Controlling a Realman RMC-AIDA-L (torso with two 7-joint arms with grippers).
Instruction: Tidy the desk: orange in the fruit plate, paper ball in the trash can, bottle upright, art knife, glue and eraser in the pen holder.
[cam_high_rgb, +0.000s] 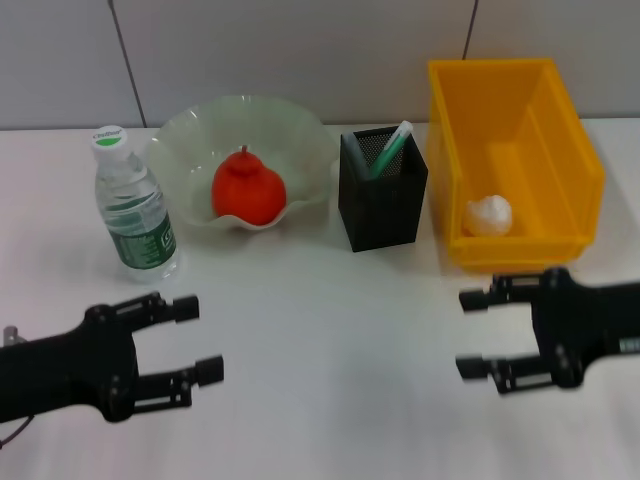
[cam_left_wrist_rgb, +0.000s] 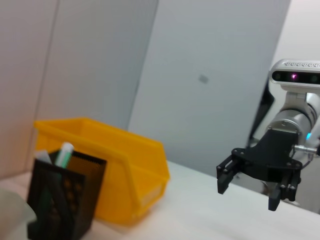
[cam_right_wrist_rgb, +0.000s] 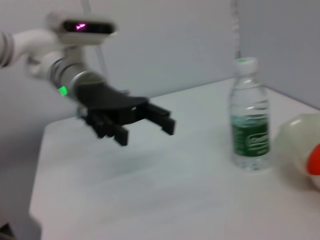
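Red-orange lumpy orange (cam_high_rgb: 248, 190) sits in pale green ruffled-rim fruit plate (cam_high_rgb: 190, 130). Crumpled white paper ball (cam_high_rgb: 489, 215) lies in bright yellow rectangular trash can (cam_high_rgb: 560, 120). Clear green-labelled, white-capped bottle (cam_high_rgb: 134, 207) stands upright beside plate. Square black mesh pen holder (cam_high_rgb: 385, 205) stands between plate and can.

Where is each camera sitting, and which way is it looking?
Head view: sits on the robot's head, looking down at the bottle, orange in the fruit plate, pen holder and trash can; both open grippers show, left gripper and right gripper.
Left wrist view: sits on the left arm, looking across the table at the right gripper.
Right wrist view: sits on the right arm, looking back at the left gripper.
Shared: the bottle appears in the head and right wrist views.
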